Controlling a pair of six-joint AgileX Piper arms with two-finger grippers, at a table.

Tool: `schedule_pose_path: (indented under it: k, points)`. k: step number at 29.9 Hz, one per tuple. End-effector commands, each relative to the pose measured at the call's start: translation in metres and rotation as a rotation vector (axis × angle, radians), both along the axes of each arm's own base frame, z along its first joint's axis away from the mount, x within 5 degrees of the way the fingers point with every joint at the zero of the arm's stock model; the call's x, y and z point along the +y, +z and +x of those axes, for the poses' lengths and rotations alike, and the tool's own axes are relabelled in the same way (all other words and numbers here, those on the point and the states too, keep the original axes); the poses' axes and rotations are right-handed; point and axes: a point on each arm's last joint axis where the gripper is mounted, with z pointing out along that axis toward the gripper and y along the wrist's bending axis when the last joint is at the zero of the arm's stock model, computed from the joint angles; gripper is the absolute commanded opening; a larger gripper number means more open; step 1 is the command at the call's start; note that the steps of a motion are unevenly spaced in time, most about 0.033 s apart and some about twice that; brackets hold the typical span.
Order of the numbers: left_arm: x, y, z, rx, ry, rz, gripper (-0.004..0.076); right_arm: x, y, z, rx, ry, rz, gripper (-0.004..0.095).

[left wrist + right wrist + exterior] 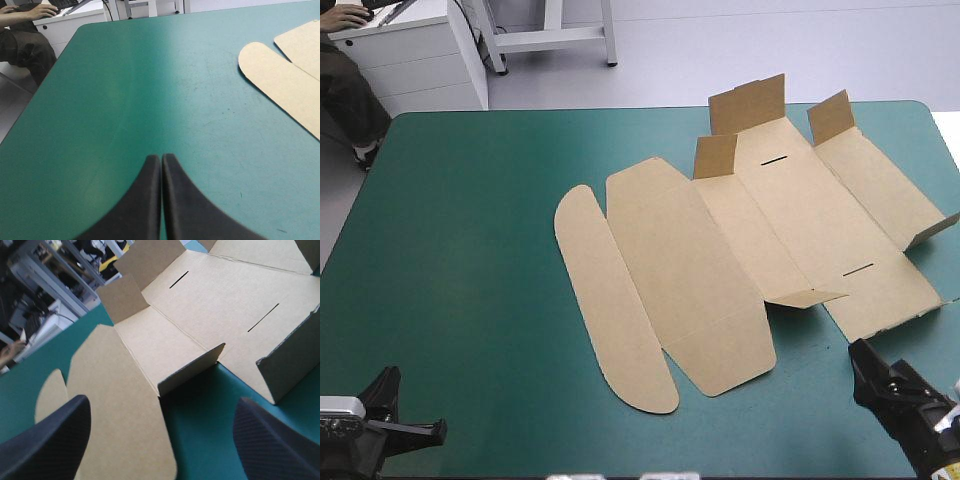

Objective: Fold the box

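Note:
The brown box (760, 240) lies unfolded across the middle and right of the teal-green table (470, 250), with several small flaps raised at its far and right ends. Its rounded lid flap (610, 310) points toward the left. My left gripper (395, 420) rests at the near left corner, shut, well clear of the board; its view shows the rounded flap (280, 80) ahead and to one side. My right gripper (880, 385) sits at the near right, open, just short of the box's near edge. A raised flap (192, 370) stands ahead of the right gripper (160, 440).
A person sits at a white desk (420, 50) beyond the table's far left corner, away from the table top. Bare teal-green cover (125, 100) stretches over most of the left half of the table.

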Motion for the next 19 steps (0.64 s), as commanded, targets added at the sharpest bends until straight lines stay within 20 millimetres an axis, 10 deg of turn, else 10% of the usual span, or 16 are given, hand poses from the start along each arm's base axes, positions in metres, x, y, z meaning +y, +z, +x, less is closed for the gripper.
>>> schedule_pose_path:
  k: [1, 19]
  points:
    - [0.0, 0.012, -0.003, -0.107, -0.01, -0.009, -0.001, -0.001, 0.017, 0.015, -0.054, -0.062, 0.181, 0.0728]
    - [0.0, 0.012, -0.003, -0.107, -0.009, -0.011, -0.001, 0.006, -0.018, 0.133, 0.345, -0.227, 0.603, 0.0728]
